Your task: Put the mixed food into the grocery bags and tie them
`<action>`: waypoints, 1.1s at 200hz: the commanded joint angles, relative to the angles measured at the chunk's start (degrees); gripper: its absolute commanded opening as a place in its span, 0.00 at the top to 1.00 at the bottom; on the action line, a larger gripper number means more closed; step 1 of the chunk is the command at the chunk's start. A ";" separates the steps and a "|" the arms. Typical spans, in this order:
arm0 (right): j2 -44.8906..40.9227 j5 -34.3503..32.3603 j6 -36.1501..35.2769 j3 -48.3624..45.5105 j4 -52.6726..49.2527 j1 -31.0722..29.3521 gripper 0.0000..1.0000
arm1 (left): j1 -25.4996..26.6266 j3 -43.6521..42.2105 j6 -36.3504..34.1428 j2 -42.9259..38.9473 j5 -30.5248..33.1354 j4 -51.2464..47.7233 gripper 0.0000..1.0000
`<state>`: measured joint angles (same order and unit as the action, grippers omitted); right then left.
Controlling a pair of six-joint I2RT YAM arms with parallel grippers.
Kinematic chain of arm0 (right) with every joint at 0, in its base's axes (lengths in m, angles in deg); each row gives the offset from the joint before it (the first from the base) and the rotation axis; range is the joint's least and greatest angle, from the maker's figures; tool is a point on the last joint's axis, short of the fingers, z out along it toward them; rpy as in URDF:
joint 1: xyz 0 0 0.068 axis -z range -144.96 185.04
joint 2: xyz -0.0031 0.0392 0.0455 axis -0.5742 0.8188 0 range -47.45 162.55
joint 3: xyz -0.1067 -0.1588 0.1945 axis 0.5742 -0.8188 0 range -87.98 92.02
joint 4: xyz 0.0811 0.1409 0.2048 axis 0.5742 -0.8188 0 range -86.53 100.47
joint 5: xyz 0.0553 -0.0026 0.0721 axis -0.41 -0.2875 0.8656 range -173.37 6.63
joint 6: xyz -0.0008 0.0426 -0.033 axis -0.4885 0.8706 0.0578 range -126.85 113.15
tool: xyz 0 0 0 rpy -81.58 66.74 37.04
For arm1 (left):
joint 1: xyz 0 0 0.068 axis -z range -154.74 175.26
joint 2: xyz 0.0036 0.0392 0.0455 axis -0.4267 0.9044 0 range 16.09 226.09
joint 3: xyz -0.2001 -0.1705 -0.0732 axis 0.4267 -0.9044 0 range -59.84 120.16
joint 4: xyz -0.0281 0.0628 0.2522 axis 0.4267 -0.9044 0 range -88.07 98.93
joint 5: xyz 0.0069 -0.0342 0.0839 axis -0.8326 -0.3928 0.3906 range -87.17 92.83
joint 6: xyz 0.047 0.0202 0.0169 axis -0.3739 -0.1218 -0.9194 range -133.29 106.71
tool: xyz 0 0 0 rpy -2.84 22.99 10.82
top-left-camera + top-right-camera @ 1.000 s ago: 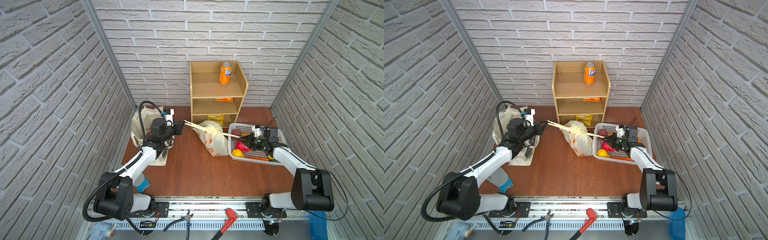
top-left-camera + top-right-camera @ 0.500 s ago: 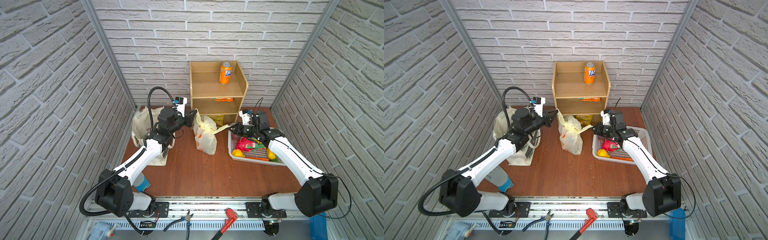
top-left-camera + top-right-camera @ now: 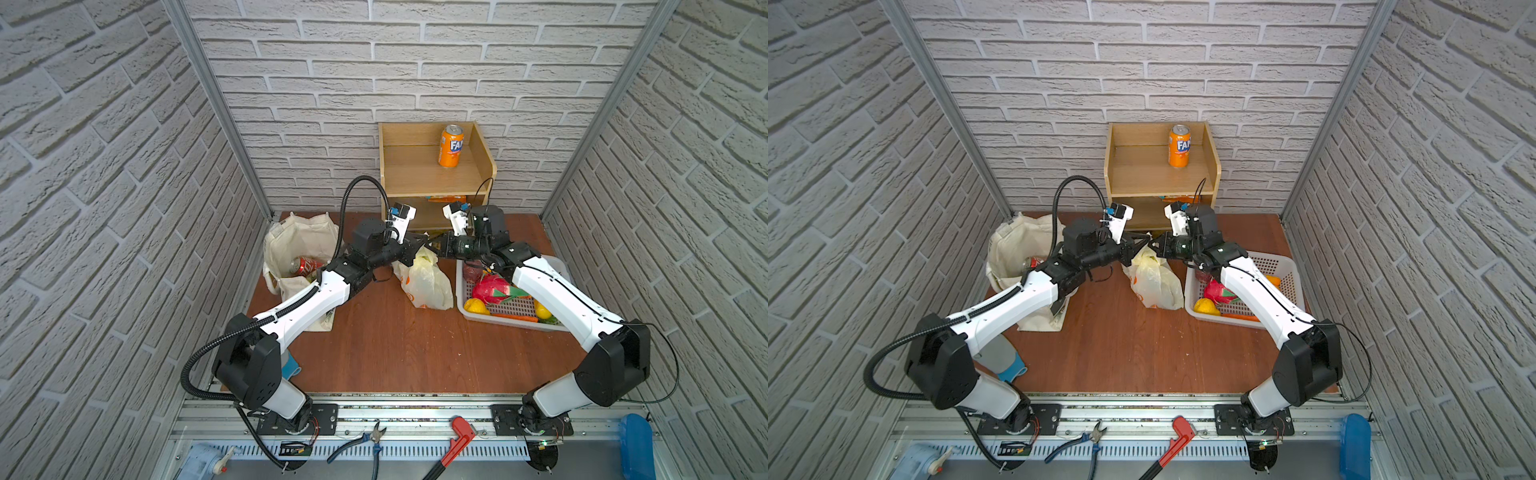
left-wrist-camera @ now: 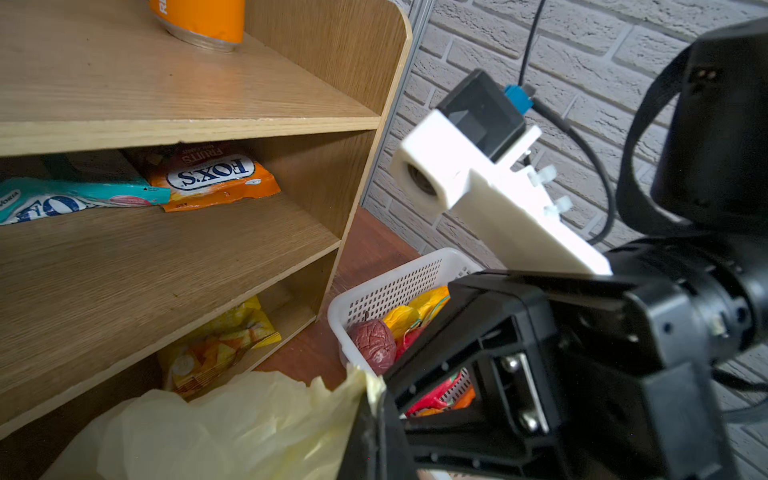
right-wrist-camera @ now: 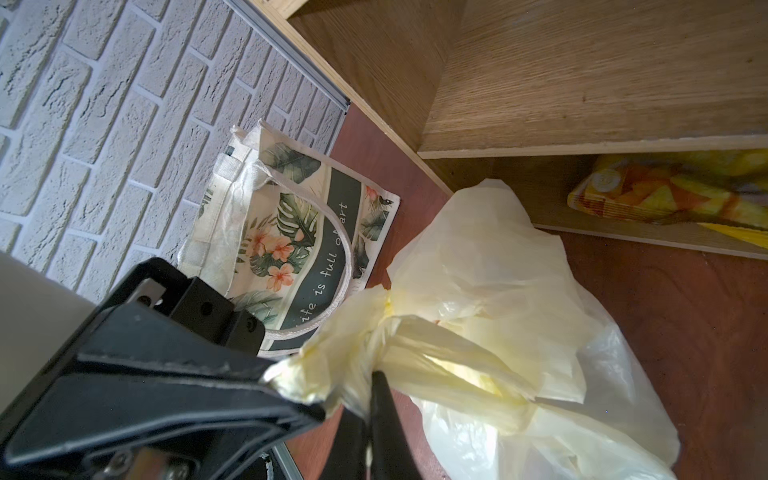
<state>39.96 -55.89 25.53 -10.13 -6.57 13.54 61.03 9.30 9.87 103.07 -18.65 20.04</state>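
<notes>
left tool (image 3: 423,244) and right tool (image 3: 435,246) tip to tip, each clenched on gathered handles of plastic bag (image 3: 428,286), red can (image 3: 302,266) inside canvas tote (image 3: 291,243)

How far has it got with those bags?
Done: a red soda can lies in the cream canvas tote. In hand: the left gripper and right gripper pinch the top of the pale-yellow plastic bag, apparently tying. Left: toy produce sits in the white perforated basket; tote untied.

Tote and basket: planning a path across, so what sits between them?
The yellow plastic bag stands there, its top pinched by the left gripper and right gripper; both top views show it.
</notes>
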 commanded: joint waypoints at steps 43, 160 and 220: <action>-2.77 1.18 -1.03 -8.58 13.85 -0.44 0.95 | 0.21 -0.27 -0.67 0.48 1.06 3.12 1.00; -0.79 -1.02 -0.24 -18.78 37.88 -1.36 0.85 | 0.09 -0.50 3.48 3.29 1.44 5.46 1.00; 3.35 -1.55 1.39 -18.67 44.18 -2.40 0.72 | 0.02 0.37 5.92 4.52 1.00 6.66 1.00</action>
<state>42.19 -56.89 26.10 -28.49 30.17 12.17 61.00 9.08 14.44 106.70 -17.09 23.30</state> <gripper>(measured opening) 0.243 0.045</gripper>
